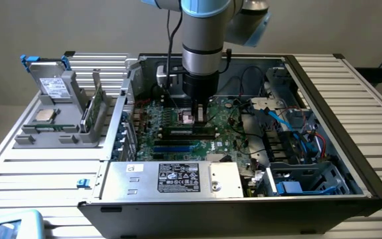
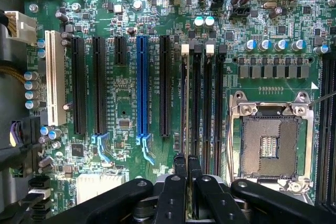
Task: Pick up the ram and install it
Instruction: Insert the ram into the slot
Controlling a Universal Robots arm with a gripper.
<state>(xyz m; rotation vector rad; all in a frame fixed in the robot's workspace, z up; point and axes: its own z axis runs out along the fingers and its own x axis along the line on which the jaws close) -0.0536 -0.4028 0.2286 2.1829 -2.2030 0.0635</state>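
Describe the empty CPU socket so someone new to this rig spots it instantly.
Inside the open computer case, find the green motherboard. Next to the long black memory slots lies the CPU socket: a square silver frame around dark contacts. Its neighbours are long narrow slots; it alone is square and metal-framed.

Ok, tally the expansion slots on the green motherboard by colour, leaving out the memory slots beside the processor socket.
Long white plastic slot: 1
Long blue plastic slot: 1
Black plastic slots, three long and one short: 4
Total: 6
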